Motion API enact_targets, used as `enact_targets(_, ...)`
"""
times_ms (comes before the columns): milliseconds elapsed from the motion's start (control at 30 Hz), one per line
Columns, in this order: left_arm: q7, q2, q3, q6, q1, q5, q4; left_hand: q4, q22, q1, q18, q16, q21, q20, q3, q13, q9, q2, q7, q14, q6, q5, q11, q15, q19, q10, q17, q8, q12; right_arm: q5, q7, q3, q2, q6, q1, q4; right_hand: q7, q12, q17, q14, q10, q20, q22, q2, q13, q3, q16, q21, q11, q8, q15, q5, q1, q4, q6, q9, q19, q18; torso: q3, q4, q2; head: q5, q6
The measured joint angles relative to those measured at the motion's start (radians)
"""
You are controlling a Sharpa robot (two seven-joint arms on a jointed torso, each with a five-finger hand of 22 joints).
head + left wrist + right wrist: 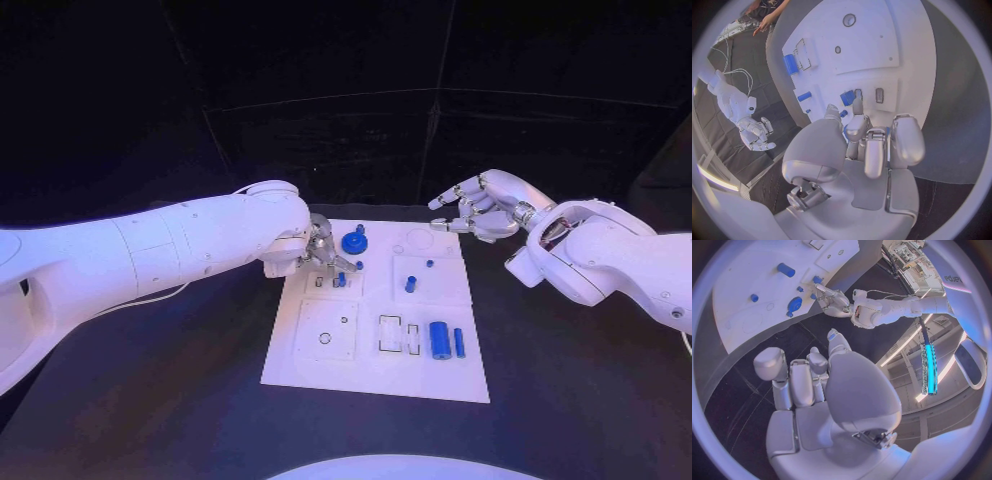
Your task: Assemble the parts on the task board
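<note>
The white task board (310, 360) lies in the middle of the black table. My left hand (320, 252) hovers low over its far left part, beside a round blue knob (356, 240). In the left wrist view the thumb and one outstretched finger (857, 107) flank a small blue peg (844, 114), just short of a blue block (847, 97); the other fingers are curled in. Whether the peg is pinched is unclear. My right hand (483, 210) floats above the board's far right corner, fingers apart and holding nothing. Two blue cylinders (438, 340) lie at the near right.
More small blue parts (410, 284) stand mid-board. A rectangular slot outline (391, 335) and a round hole (326, 338) mark the near half. Black table (173, 400) surrounds the board on every side.
</note>
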Motion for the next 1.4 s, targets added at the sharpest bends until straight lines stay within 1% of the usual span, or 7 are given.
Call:
enact_targets(533,-0.008,0.013,0.000,0.021,0.000,-0.004,-0.009,-0.012,0.006,0.034,0.000,0.000,0.004,0.000,0.001,0.000,0.031,0.022,0.000,0.000,-0.021,0.000,0.000,0.000,0.000,0.000,0.000,0.023,0.000,-0.003,-0.004,0.000,0.009,0.003,0.000,-0.011,0.000,0.000,0.000,0.000,0.000,-0.004,-0.001,0.000,0.000,0.000,-0.004,0.000,0.000,0.000,0.000,0.006,0.000,0.000,0.000,0.000,0.004,0.000,0.0011,0.0000,0.001,0.002,-0.006)
enact_targets(567,-0.009,0.014,0.000,0.021,0.000,-0.004,-0.010,-0.013,0.006,0.039,0.000,0.000,0.004,0.000,0.002,0.000,0.031,0.022,0.000,0.000,-0.021,0.000,0.000,0.000,0.000,0.000,0.000,0.023,0.000,-0.003,-0.004,0.000,0.010,0.003,0.000,-0.011,0.000,0.000,0.000,0.000,0.000,-0.004,-0.001,0.000,0.000,0.000,-0.004,0.000,0.000,0.000,0.000,0.006,0.000,0.000,0.000,0.000,0.004,0.001,0.0011,-0.0001,0.001,0.002,-0.006)
enact_targets(600,-0.009,0.015,0.000,0.022,0.000,-0.004,-0.011,-0.013,0.008,0.041,0.000,0.000,0.004,0.000,0.002,0.000,0.033,0.019,0.000,0.000,-0.021,0.000,0.000,0.000,0.000,0.000,0.000,0.026,0.000,-0.003,-0.004,0.000,0.010,0.003,0.000,-0.012,0.000,0.000,0.000,0.000,0.000,-0.004,-0.001,0.000,0.000,0.000,-0.004,0.000,0.000,0.000,0.000,0.006,0.000,0.000,0.000,0.000,0.004,0.016,0.0011,-0.0001,0.001,0.002,-0.007)
enact_targets(733,-0.010,0.020,0.000,0.025,0.000,-0.005,-0.015,-0.015,0.009,0.046,0.000,0.000,0.004,0.000,0.004,0.000,0.036,0.025,0.004,0.000,-0.025,0.000,0.000,0.000,0.000,0.000,0.000,0.027,0.000,-0.004,-0.005,0.000,0.013,0.004,0.000,-0.013,0.000,0.000,0.000,0.000,0.000,-0.004,-0.001,0.000,0.000,0.000,-0.004,0.000,0.000,0.005,0.000,0.010,0.000,0.000,0.000,0.000,0.004,0.016,0.0007,-0.0002,0.001,0.000,-0.009)
enact_targets(1133,-0.012,0.029,0.000,0.033,-0.001,-0.006,-0.025,-0.021,0.010,0.054,0.001,0.000,0.004,0.000,0.005,0.000,0.041,0.025,0.000,0.000,-0.028,0.000,0.000,0.000,0.000,0.000,0.000,0.031,0.004,-0.005,-0.008,0.000,0.018,0.006,0.000,-0.016,0.000,0.000,0.000,0.000,0.000,-0.004,-0.002,0.000,-0.002,0.000,-0.004,0.000,0.000,0.005,0.000,0.015,0.000,0.000,0.000,0.000,0.004,0.016,0.0005,-0.0002,0.002,-0.007,-0.011)
enact_targets(1333,-0.012,0.035,-0.001,0.038,-0.001,-0.006,-0.030,-0.024,0.012,0.054,0.001,0.000,0.004,0.000,0.007,0.000,0.044,0.025,0.004,0.000,-0.032,0.000,0.000,0.000,0.000,0.000,0.000,0.031,0.004,-0.005,-0.010,0.000,0.021,0.008,0.000,-0.018,0.000,0.000,-0.001,0.000,0.000,-0.004,-0.003,0.000,-0.002,0.000,-0.004,-0.004,0.000,0.005,0.000,0.015,0.000,0.000,0.000,0.000,0.004,0.016,0.0005,-0.0002,0.002,-0.006,-0.013)
enact_targets(1400,-0.013,0.035,-0.001,0.040,-0.001,-0.006,-0.031,-0.024,0.012,0.060,0.001,0.000,0.006,0.000,0.008,0.000,0.046,0.031,0.002,0.000,-0.034,0.000,0.000,0.000,0.000,0.000,0.000,0.031,0.004,-0.006,-0.011,0.000,0.024,0.009,0.000,-0.018,0.000,0.000,-0.001,0.000,0.000,-0.004,-0.003,0.000,-0.002,0.000,-0.004,-0.004,0.000,0.005,0.000,0.015,0.000,0.000,0.000,-0.001,0.004,0.016,0.0005,-0.0002,0.002,-0.006,-0.013)
